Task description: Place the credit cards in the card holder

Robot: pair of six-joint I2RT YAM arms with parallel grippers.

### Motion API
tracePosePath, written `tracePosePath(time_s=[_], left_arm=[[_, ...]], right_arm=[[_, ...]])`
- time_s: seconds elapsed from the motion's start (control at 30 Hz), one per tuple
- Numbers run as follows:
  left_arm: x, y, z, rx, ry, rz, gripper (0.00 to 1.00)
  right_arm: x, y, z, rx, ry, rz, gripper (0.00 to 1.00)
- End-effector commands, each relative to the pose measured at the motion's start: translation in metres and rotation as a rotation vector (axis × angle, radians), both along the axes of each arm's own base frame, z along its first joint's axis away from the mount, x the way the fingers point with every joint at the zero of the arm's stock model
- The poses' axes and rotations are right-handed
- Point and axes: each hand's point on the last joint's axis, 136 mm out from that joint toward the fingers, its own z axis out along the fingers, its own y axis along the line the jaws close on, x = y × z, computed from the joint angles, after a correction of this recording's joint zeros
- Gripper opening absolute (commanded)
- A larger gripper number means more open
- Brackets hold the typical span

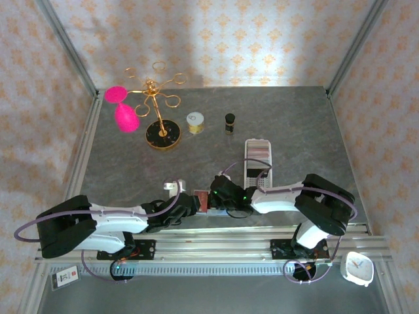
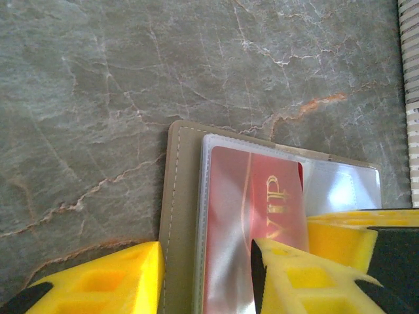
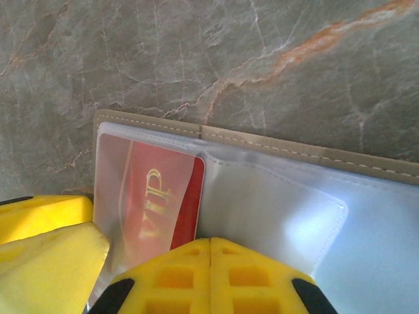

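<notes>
With your right tool (image 3: pixel 209 241) pinched together and left tool (image 2: pixel 206 243) apart astride the card holder (image 2: pixel 177 196), the red card (image 2: pixel 249 196) beneath looks stiff and slick: pinch its edge.

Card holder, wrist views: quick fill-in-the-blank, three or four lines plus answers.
1. The card holder lies ____ on the table, inside facing up.
2. The red card tucked inside it bears the gold letters ____.
3. The right gripper is ____, its fingers pressed together.
4. The clear sleeve beside the red card is ____.
Answers: open; VIP; shut; empty
</notes>
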Motion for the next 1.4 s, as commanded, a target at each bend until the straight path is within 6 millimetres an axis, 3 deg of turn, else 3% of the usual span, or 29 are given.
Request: tracePosePath(time_s=[0.0, 0.27, 0.6, 1.03, 1.37], left_arm=[[-0.030, 0.018, -0.040, 0.096, 0.155, -0.053, 0.38], [-0.032, 0.030, -0.055, 0.190, 0.189, -0.033, 0.32], [-0.032, 0.033, -0.057, 0.219, 0.195, -0.032, 0.32], [-0.033, 0.032, -0.058, 0.218, 0.198, -0.033, 0.31], [-0.034, 0.029, -0.056, 0.206, 0.198, -0.037, 0.31]], right_arm=[[0.004, 0.007, 0.012, 0.011, -0.043, 0.001, 0.11], [0.005, -0.018, 0.031, 0.003, -0.085, -0.068, 0.22], [-0.001, -0.053, 0.023, -0.038, -0.084, -0.158, 0.28], [-0.013, -0.033, 0.009, 0.061, 0.002, -0.118, 0.32], [-0.010, -0.029, 0.020, 0.093, -0.013, -0.121, 0.32]])
